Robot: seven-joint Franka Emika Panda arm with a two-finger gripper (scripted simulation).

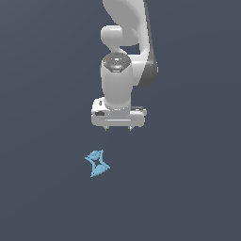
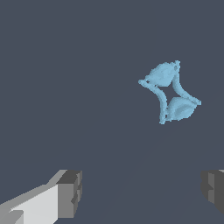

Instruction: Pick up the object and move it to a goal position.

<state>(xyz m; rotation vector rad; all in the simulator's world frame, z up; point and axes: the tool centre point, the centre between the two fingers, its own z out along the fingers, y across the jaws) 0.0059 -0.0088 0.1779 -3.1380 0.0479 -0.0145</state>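
Hand (image 1: 118, 128) wide apart above object (image 1: 97, 163), wrist view shows pads (image 2: 70, 193)

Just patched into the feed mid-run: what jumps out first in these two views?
The white arm's gripper hangs at the middle of the exterior view, jaws open and empty. Below it and a little toward that view's left lies the small light-blue hourglass object, apart from the gripper on the plain dark floor. In the wrist view the object sits beyond the two grey fingertips, not between them.
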